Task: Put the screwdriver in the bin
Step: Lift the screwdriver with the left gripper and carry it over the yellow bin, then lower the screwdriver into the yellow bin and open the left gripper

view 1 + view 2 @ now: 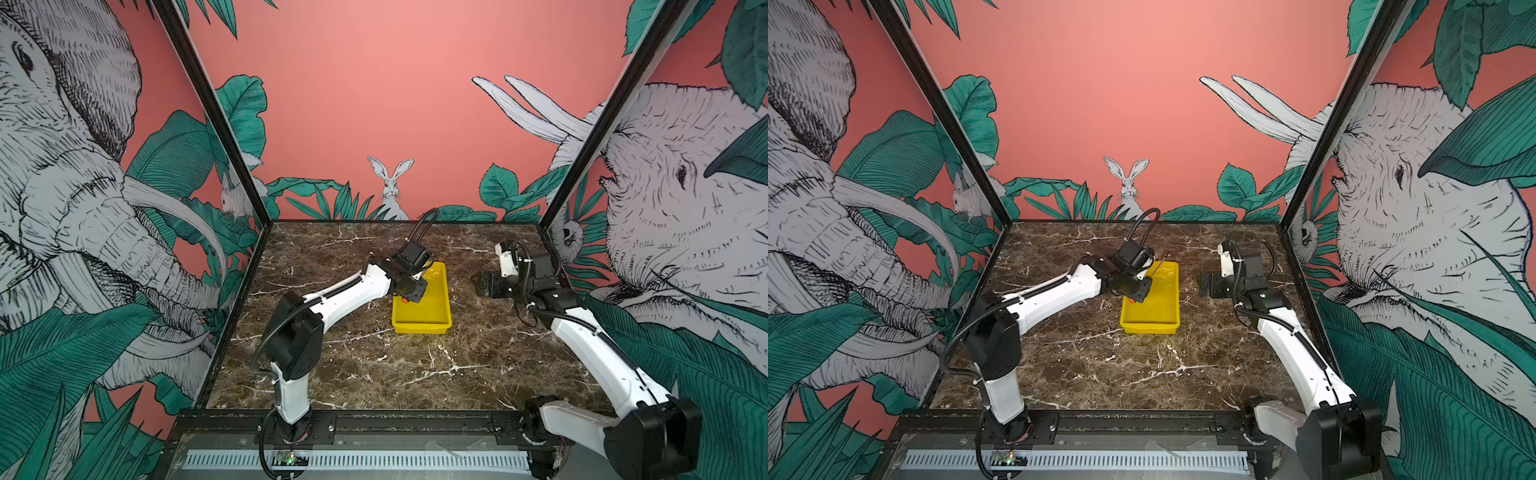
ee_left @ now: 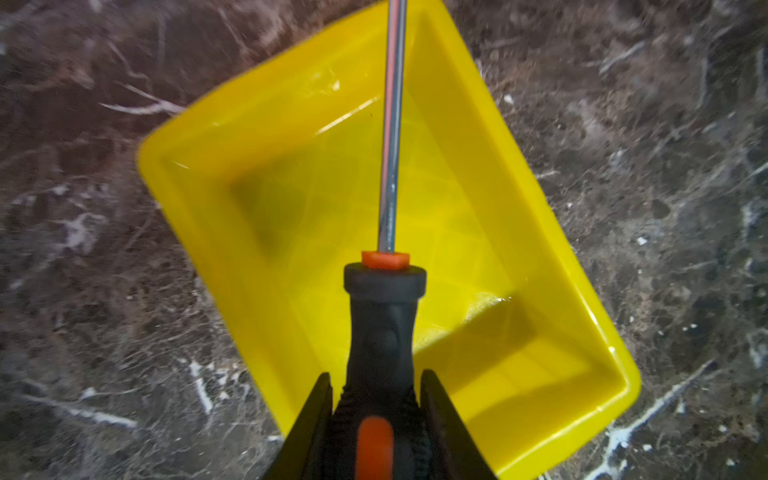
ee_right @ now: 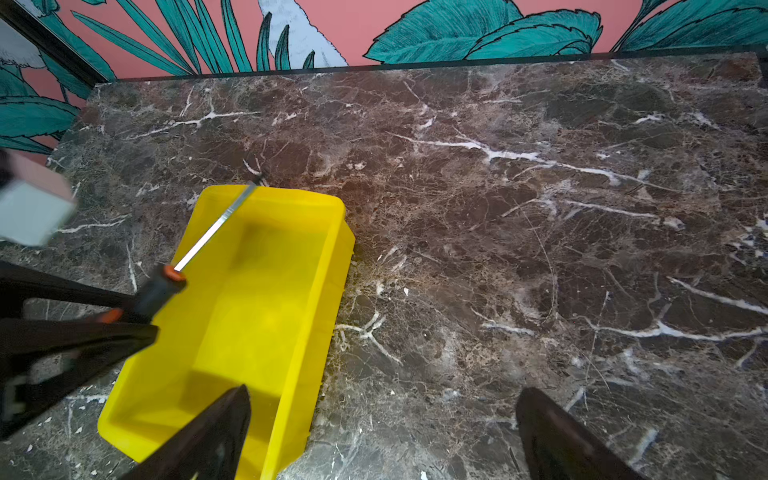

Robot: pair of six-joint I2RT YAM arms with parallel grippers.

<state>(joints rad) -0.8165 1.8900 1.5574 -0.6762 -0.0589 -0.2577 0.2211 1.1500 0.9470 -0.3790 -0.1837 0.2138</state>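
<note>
Screwdriver (image 2: 384,286): handle clenched by left gripper (image 2: 376,376), poised over bin (image 2: 511,199), likely for drop | bin: empty, on tabletop (image 3: 540,208) | right gripper (image 3: 384,390): spread, empty, aside

Yellow bin (image 2: 519,232), black-and-orange screwdriver (image 2: 384,291) — brown white-veined marble table (image 2: 665,166).

1. A dark brown, marble-patterned tabletop (image 1: 374,365), veined in white, spans the enclosure from the near edge to the far edge.
2. A bright yellow bin (image 1: 420,327) stands directly on it, roughly midway between the left and right edges and nearer the far edge, its long sides running near to far.
</note>
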